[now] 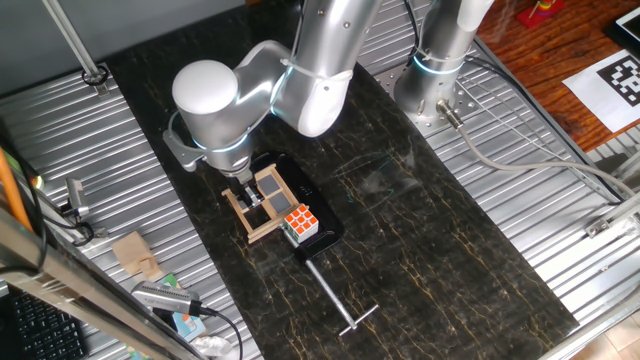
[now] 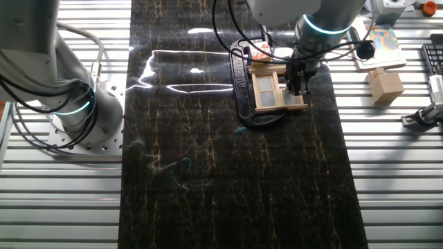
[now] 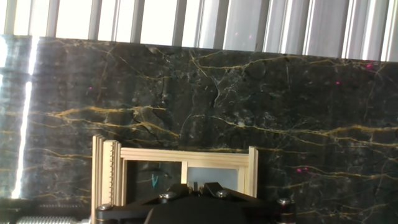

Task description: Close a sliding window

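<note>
A multicoloured puzzle cube (image 1: 300, 224) sits on the dark marble-patterned tabletop (image 1: 430, 250). Near it lies a metal T-shaped rod (image 1: 338, 297). Off the dark surface, on the ribbed metal, rests a small wooden block (image 2: 385, 86), with a flat printed card (image 2: 377, 47) close by. A black-and-white marker sheet (image 1: 620, 78) lies on the reddish wood at the far corner.

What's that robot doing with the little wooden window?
The silver robot arm has its gripper down on the sliding window, a small wooden frame lying on a black base on the dark marble table. It seems to be working on sliding the window shut. A colourful Rubik's cube sits on one end of the base. The fingers are closed.
</note>
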You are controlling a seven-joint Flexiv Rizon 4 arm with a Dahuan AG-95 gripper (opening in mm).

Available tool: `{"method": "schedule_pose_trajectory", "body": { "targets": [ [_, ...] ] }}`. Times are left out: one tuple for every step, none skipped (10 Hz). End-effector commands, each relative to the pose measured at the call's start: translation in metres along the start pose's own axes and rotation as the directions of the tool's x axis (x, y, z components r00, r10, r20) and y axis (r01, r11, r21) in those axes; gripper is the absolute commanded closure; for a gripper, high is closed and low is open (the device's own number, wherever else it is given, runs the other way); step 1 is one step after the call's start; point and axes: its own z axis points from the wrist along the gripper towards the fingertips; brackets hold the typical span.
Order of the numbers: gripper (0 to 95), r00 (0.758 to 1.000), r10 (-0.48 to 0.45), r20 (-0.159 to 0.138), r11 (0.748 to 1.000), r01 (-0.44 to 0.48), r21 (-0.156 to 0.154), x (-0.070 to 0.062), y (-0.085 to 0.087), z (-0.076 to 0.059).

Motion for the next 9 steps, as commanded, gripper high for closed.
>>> {"method": "schedule_pose_trajectory", "body": {
  "targets": [
    [95.0, 1.0, 0.002, -0.001, 1.0, -0.002, 0.0, 0.0003, 0.0005, -0.0001],
    [95.0, 1.0, 0.002, -0.001, 1.0, -0.002, 0.0, 0.0002, 0.0012, 0.0001],
    [95.0, 1.0, 0.004, -0.001, 1.0, -0.004, 0.0, 0.0, 0.0018, 0.0006],
    [95.0, 1.0, 0.004, -0.001, 1.0, -0.004, 0.0, 0.0, 0.0019, 0.0009],
    [95.0, 1.0, 0.004, 0.0, 1.0, -0.004, 0.0, -0.0001, 0.0019, 0.001],
    [95.0, 1.0, 0.004, 0.0, 1.0, -0.004, 0.0, -0.0001, 0.0019, 0.0012],
    [95.0, 1.0, 0.004, 0.0, 1.0, -0.004, 0.0, -0.0001, 0.0019, 0.0014],
    [95.0, 1.0, 0.005, 0.0, 1.0, -0.005, 0.0, -0.0001, 0.0019, 0.0015],
    [95.0, 1.0, 0.007, 0.001, 1.0, -0.007, 0.0, -0.0001, 0.002, 0.0016]
  ]
}}
